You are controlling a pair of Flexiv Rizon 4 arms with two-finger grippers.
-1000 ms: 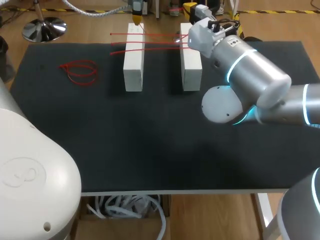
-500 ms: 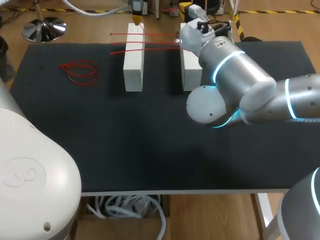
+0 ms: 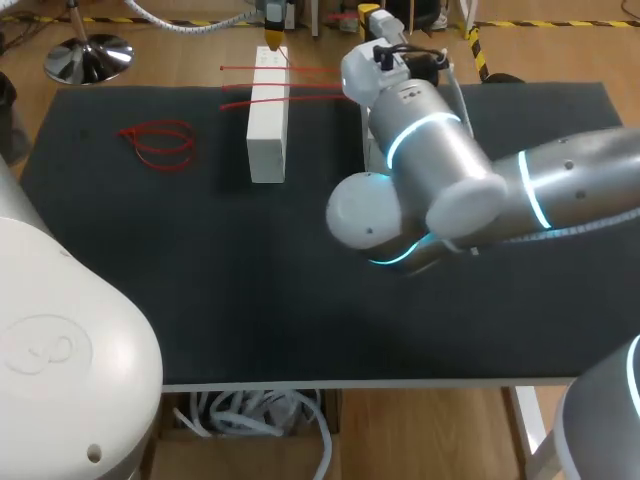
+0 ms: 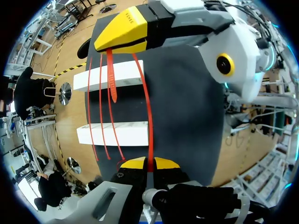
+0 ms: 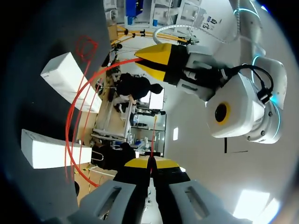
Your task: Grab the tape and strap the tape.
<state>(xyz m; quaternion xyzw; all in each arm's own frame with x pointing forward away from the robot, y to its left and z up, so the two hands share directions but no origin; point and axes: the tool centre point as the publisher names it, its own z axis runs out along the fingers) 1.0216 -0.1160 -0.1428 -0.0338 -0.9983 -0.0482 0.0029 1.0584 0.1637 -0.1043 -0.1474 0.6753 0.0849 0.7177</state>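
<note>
Two white blocks stand side by side at the table's far end; the left block is plain to see, while my right arm covers most of the right block. Red tape strips lie across both blocks. My left gripper is shut on one end of a red tape. My right gripper is shut on the other end, and the tape bows in a loop between them. In the left wrist view the right gripper hangs over the blocks.
A bundle of spare red tapes lies on the black mat at the far left. The left gripper's yellow tip pokes in at the far edge behind the left block. The right arm's elbow looms over the mat's middle.
My right arm has swung leftward over the right block, carrying its end of the tape toward the left block. The left gripper has stayed put.
</note>
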